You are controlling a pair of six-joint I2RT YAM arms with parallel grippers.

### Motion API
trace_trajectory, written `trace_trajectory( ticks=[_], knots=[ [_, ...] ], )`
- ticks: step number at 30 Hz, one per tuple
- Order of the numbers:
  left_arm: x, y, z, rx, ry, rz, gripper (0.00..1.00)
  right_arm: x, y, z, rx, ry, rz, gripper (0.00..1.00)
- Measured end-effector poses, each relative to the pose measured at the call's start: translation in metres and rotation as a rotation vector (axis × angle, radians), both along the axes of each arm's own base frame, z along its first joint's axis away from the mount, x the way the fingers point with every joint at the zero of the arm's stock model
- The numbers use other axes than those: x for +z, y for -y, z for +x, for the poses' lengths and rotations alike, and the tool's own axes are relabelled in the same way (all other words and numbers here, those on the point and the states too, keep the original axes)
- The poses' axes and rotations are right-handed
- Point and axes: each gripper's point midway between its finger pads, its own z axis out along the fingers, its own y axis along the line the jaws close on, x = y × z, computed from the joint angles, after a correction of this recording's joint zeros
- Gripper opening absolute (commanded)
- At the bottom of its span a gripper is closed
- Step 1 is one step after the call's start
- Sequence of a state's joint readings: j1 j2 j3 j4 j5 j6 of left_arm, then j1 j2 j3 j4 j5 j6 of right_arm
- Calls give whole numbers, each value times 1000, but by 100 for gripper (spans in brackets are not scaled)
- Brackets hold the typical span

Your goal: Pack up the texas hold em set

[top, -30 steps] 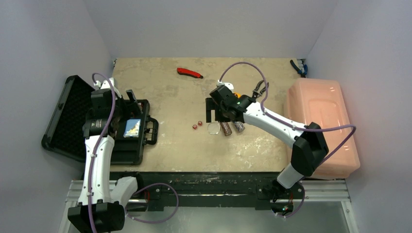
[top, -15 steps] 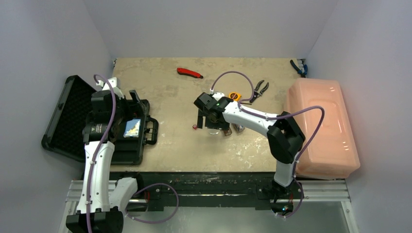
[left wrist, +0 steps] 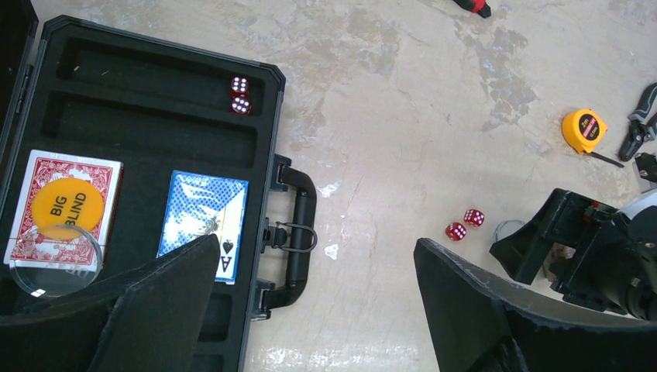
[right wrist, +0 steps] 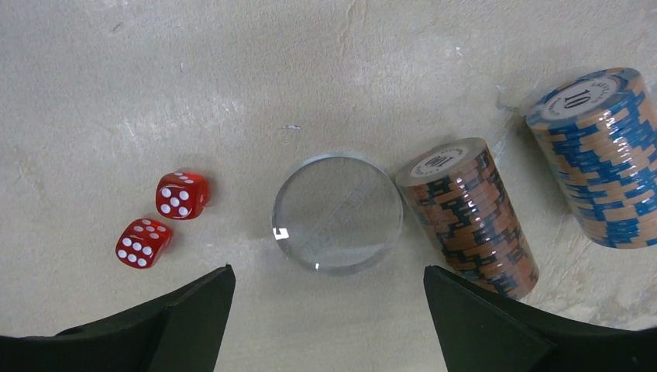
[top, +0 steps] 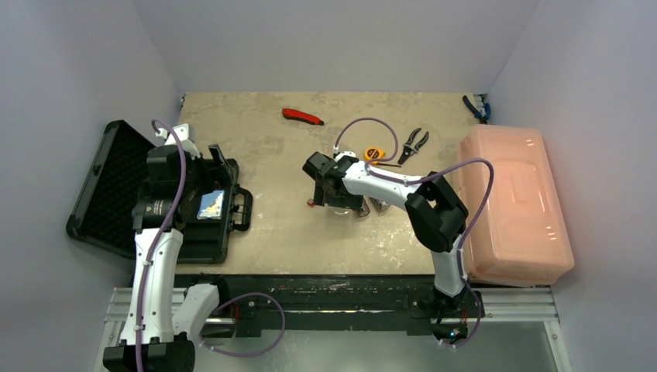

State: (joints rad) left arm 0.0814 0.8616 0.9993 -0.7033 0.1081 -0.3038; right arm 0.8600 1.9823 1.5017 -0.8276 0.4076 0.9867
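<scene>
Risk for you: right gripper (right wrist: 327, 275), jaws spread empty over the flat clear disc (right wrist: 337, 213) beside the brown chip roll (right wrist: 469, 221), may skid off its thin edge and nudge that roll; left gripper (left wrist: 316, 249) hangs spread above the case (left wrist: 147, 124).

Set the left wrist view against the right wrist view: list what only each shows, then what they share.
Only the left wrist: the open black case holding a red deck, a blue deck, a Big Blind disc and two dice, plus the yellow tape measure. Only the right wrist: a brown chip roll and a blue chip roll lying on the table. Both: the pair of red dice on the table, a clear disc beside them.
</scene>
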Motion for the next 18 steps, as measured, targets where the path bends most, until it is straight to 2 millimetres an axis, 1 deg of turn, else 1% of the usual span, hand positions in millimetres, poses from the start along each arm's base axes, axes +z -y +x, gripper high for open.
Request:
trace_trajectory(
  ticks=[6, 12, 18],
  knots=[
    [0, 2, 0, -6, 0, 0, 96, -9, 0, 0, -1, -12, -17, 96],
    [0, 3, 0, -12, 0, 0, 96, -10, -2, 2, -1, -6, -11, 94],
    [0, 5, 0, -19, 0, 1, 95, -19, -2, 7, -2, 3, -28, 89]
  ],
)
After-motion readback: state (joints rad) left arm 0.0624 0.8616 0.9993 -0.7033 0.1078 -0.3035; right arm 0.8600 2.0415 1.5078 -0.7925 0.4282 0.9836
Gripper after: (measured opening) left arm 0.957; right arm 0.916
